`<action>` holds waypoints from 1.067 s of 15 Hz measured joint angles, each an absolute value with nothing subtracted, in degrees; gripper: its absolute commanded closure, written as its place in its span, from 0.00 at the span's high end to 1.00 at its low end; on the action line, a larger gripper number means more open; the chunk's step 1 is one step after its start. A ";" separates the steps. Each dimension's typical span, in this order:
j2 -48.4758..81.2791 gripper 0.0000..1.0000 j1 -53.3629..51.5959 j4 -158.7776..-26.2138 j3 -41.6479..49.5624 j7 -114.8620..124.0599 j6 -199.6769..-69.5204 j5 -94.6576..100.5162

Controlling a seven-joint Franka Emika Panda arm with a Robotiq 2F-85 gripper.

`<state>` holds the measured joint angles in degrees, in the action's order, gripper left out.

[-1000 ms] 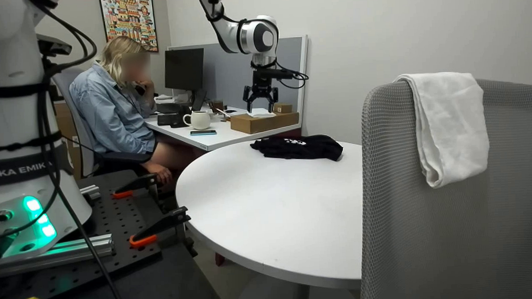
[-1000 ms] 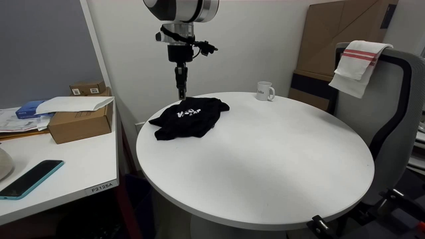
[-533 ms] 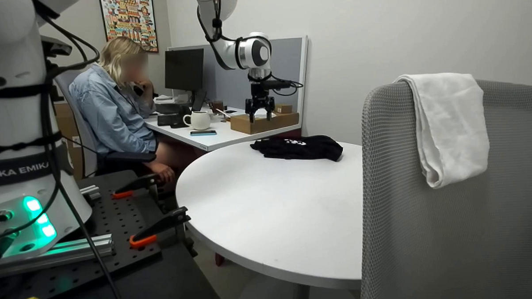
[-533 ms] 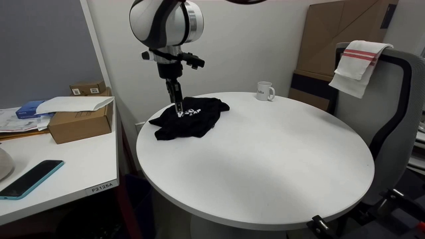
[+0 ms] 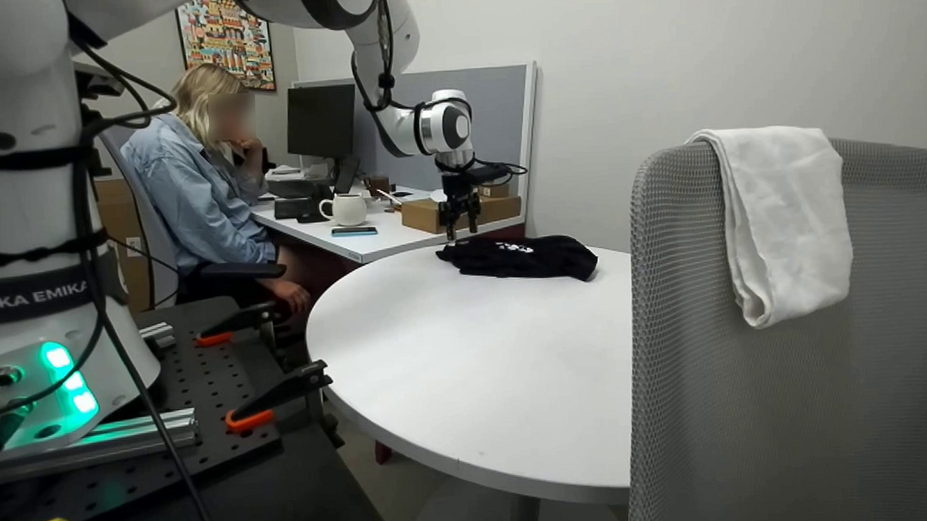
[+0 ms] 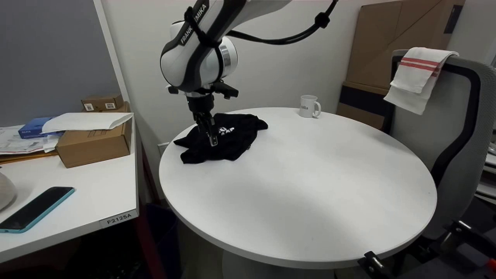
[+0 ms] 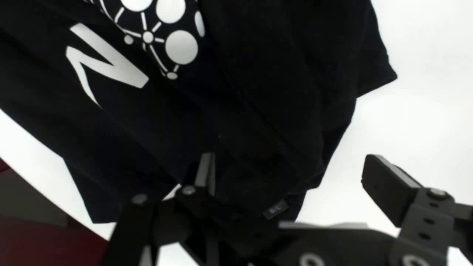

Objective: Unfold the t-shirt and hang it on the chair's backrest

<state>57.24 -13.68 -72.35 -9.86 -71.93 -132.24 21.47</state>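
Pale wall [image 5: 657, 61] backs the room in an exterior view, with a desk [image 5: 386, 238] behind the round white worktop [image 5: 467, 353]. The arm [image 5: 402, 39] extends from the left of the frame, bends at the elbow and hangs its wrist low, the hand [image 5: 462, 231] pointing down at the left end of the black t-shirt [image 5: 529, 260]. That shirt lies bunched toward the far rim; white surface reaches from it to the near rim. On the right, the chair backrest [image 5: 746, 405] fills the foreground, a white towel [image 5: 790, 218] draped over its top.

With a mug [image 6: 307, 106] standing at the far rim, in an exterior view the arm slants down from the top and the hand leans slightly, its tips over the shirt; whether they touch the cloth, I cannot tell. The shirt lies at the left of the worktop, one corner close to the rim. A broad stretch of white separates it from the backrest.

Wrist view: the fingers [image 7: 388, 188] stand wide apart, the shirt's edge and a small label [image 7: 276, 209] showing between them. One is over black cloth, the other over white worktop beyond the shirt's outline. Across the lower left runs the worktop's rim, near the cloth.
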 measured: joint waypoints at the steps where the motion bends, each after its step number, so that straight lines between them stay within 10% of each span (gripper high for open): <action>1: 58.07 1.00 -13.84 -71.71 -9.61 -72.39 -132.97 21.51; 12: 62.52 0.06 -15.03 -67.11 -8.10 -74.10 -136.19 21.51; 16: 61.66 0.00 -14.92 -66.68 -8.46 -73.16 -137.41 20.73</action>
<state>61.66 -14.92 -66.68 -8.46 -73.16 -137.41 20.73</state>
